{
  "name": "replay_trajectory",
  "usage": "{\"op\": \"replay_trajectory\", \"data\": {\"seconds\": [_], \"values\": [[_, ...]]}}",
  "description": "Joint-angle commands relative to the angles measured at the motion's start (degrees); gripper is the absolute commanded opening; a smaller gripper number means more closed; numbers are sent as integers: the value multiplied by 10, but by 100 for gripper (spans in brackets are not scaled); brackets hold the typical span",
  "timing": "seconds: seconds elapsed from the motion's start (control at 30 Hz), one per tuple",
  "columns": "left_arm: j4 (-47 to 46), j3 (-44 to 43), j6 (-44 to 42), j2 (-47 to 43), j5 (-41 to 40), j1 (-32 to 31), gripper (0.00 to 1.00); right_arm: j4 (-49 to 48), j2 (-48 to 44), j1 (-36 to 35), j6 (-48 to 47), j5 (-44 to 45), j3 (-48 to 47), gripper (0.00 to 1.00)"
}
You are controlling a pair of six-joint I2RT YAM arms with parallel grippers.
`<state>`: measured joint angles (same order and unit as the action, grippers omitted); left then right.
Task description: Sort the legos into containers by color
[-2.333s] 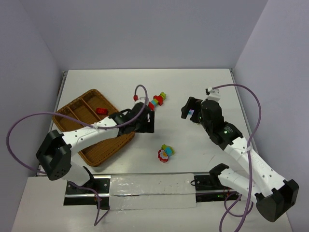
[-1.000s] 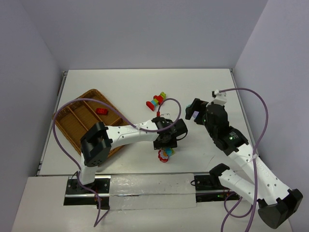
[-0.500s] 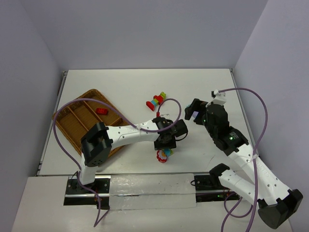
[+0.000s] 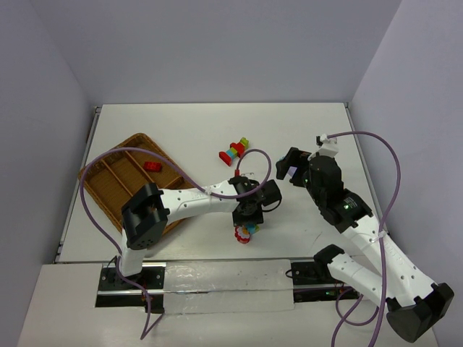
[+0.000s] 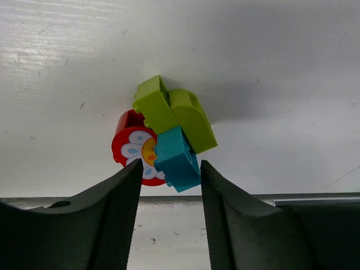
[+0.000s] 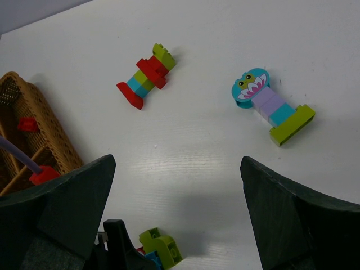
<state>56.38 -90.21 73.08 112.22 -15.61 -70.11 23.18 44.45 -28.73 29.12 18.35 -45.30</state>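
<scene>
- Black ribbed fingers [image 5: 121, 191] of left gripper [image 5: 170, 167] stand narrow, one on each side of a small multicoloured lego cluster [image 5: 169, 132]. Its teal brick sits right in the gap, touching or nearly so; can't tell if it's pinched.
- Cluster makeup: two lime-green bricks on top (one w/ a rounded end), a teal-blue brick below, and a red round piece w/ white flower print at left. All joined, lying on the white table [image 5: 253, 56].
- Top view: the cluster [image 4: 246, 231] is near table centre, by the near edge, right at the left gripper's tip.
- Right gripper [image 6: 177, 169]: fingers wide apart, nothing btwn them, held over the table right of centre.
- In its wrist view lies a teal-topped lego stack [image 6: 273, 107]: round teal top w/ frog + lotus print, then lilac, teal and a lime bar base. It lies flat.
- Further left lies a red-and-lime lego stack [image 6: 145, 83] w/ red, teal and lime bricks. Flat too, well apart from the others.
- Brown woven wicker tray [image 4: 90, 189] is at table's left, angled, w/ inner dividers. A small red brick [image 4: 152, 165] lies in a far compartment. Right wrist view shows the red plug on the left arm's purple cable.
</scene>
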Motion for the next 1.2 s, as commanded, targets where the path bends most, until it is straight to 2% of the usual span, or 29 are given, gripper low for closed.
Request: {"op": "replay_trajectory", "data": {"seconds": [0.0,0.27,0.37,0.43,0.53,0.63,0.83,0.9,1.1,1.17], "values": [[-14,3,7,2,15,-6,50,-28,-8,-2,7,2,0,100],[-35,19,7,1,27,-1,44,-22,-19,-2,1,7,-1,100],[-38,23,4,-1,27,3,28,-19,-22,-3,-1,10,0,100],[-40,27,0,-7,24,10,11,-16,-22,-3,-1,11,-1,100],[-34,40,-27,-35,5,39,0,-14,-24,0,-5,2,0,100],[-24,43,-67,-66,-19,71,0,-18,-20,6,-7,-21,9,100],[-68,39,-146,-148,-65,110,0,-58,18,32,-17,-180,19,100],[-88,33,-178,-157,-60,121,0,-89,25,32,-9,-234,30,100],[-152,41,-217,-182,-16,155,0,-133,60,32,22,-267,41,100],[-173,63,-227,-194,29,173,0,-154,85,35,34,-309,40,95]]}}
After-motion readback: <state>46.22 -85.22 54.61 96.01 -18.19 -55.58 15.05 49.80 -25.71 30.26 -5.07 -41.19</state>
